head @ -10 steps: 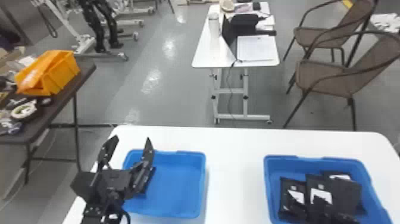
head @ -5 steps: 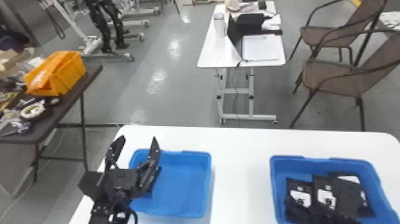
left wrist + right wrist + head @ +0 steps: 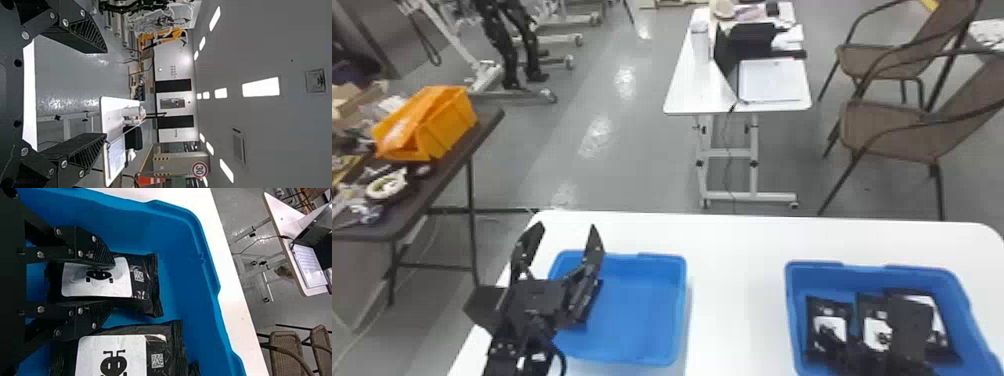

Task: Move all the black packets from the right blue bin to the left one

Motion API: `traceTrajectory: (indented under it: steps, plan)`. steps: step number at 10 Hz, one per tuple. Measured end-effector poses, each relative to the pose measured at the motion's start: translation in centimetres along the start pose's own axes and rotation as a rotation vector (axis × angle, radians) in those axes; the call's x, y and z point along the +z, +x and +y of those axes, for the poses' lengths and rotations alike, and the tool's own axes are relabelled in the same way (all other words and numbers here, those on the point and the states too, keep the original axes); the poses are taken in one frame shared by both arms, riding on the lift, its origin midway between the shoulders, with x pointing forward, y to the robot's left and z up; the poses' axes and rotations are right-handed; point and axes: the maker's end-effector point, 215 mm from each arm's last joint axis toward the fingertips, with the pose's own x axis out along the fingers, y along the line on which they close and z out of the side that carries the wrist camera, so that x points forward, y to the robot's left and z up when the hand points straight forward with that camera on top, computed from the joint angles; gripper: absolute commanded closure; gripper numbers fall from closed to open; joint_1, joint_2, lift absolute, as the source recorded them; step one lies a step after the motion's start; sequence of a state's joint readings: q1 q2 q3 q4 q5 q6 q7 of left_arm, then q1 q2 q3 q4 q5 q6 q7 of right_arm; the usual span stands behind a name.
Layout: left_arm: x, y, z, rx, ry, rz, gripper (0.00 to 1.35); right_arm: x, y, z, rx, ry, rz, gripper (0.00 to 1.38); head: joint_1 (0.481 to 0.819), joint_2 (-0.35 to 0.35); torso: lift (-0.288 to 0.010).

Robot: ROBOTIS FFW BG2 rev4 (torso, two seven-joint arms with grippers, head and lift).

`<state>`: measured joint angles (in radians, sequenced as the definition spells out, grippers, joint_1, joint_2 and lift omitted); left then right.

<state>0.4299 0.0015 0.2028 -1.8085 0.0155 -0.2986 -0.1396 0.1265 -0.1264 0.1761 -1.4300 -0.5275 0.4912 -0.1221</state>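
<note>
My left claw (image 3: 565, 229), fingers wide apart with nothing between them, stands over the 9 o'clock side of the left blue bin (image 3: 679, 305), at 7 o'clock in the head view. Low beside its inner finger lies a dark item (image 3: 591, 312), probably a packet already delivered. The white worktop (image 3: 737, 300) separates the two bins.

At 4 o'clock, the right blue bin (image 3: 963, 300) contains at least three black packets. The nearest packet (image 3: 137, 290), on the 9 o'clock side, lies flat, label up. My right claw (image 3: 112, 283) is at this packet, fingers parted by a moderate gap, one over the label, the other near the opposite long edge. Contact cannot be confirmed; no clamp is evident. Its neighbour (image 3: 166, 356) lies just beside it, towards 3 o'clock.

Assessment: light, pliable, slick film; contents may shift. Recommend gripping mid-body across the narrow width, clear of the crimped end, both fingers outside the long edges. Risk: pinching only the surface film, or snagging the neighbour.
</note>
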Motion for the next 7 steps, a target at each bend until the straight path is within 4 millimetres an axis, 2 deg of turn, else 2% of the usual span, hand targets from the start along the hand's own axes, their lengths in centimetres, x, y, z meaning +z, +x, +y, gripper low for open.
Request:
traceTrajectory:
  steps: [2, 4, 5, 6, 7]
  plan:
    - [-0.1, -0.1, 0.0, 0.001, 0.000, 0.000, 0.29, -0.2, -0.8, -0.1, 0.011, 0.048, -0.004, 1.06, 0.695, 0.194, 0.000]
    - [0.4, 0.2, -0.1, 0.002, -0.023, -0.008, 0.29, 1.3, -3.2, -0.6, 0.019, 0.058, -0.052, 1.06, 0.695, 0.176, 0.000]
    - [0.9, 0.5, -0.2, 0.008, -0.048, -0.015, 0.29, 2.9, -5.5, -1.0, 0.021, 0.016, -0.093, 1.06, 0.695, 0.160, 0.000]
    - [1.5, 0.8, 0.0, 0.011, -0.061, -0.013, 0.29, 5.6, -8.2, -0.4, 0.050, -0.050, -0.143, 1.06, 0.695, 0.155, 0.000]
    - [1.9, 1.2, 0.1, 0.014, -0.083, -0.004, 0.29, 8.6, -10.1, 1.7, 0.133, -0.122, -0.196, 1.06, 0.695, 0.159, 0.000]
